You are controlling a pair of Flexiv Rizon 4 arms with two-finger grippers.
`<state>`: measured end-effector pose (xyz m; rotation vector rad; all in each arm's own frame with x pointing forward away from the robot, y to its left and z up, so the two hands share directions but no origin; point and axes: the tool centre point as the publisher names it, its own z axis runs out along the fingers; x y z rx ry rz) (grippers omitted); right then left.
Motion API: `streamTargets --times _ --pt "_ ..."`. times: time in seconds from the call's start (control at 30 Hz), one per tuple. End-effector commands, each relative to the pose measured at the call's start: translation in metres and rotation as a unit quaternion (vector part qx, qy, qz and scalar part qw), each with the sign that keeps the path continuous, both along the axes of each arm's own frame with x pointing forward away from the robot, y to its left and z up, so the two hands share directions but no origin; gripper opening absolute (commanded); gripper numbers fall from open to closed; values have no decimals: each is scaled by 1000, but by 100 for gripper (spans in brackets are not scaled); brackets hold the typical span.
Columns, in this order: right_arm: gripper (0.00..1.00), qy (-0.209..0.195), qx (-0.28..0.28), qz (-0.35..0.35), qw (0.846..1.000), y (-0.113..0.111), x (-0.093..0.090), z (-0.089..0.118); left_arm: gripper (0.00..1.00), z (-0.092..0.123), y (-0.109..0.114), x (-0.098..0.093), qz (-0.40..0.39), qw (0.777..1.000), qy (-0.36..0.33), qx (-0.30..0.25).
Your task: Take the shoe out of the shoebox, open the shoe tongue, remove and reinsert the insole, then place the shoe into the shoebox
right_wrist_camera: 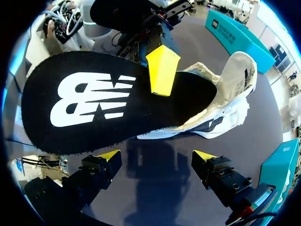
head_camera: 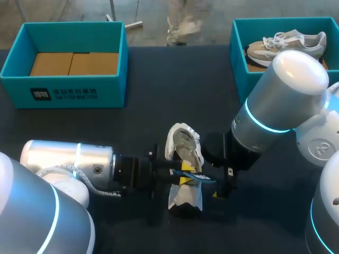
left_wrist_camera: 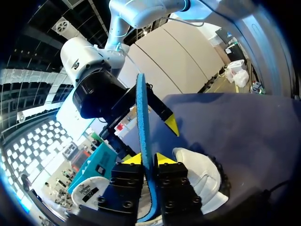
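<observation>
Jaws of the left gripper (left_wrist_camera: 148,159) pinch the insole (left_wrist_camera: 142,117) edge-up, right above the white shoe (head_camera: 183,144) lying mid-table. Right gripper (right_wrist_camera: 160,156), fingers spread wide, faces the insole's flat side. Teal shoebox (head_camera: 63,90) stands far left.

Insole (right_wrist_camera: 94,103) black on top with white logo, blue underside. Shoe (right_wrist_camera: 235,80) white and grey. Boxes (head_camera: 106,90) teal, brown inside. Table (head_camera: 175,79) dark navy. Fingertips (right_wrist_camera: 162,68) yellow.
</observation>
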<state>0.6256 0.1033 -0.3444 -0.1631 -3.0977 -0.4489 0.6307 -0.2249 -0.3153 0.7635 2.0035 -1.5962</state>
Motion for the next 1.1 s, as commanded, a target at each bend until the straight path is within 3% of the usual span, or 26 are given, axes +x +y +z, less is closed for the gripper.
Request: streamTargets --times 0.03,1.1 --pt "100 -1 -1 -1 1000 1 -1 -1 0 -1 2 1 -6 1000 5 -1" --pt "100 -1 -1 -1 1000 1 -1 -1 0 -27 15 21 -8 999 -24 35"
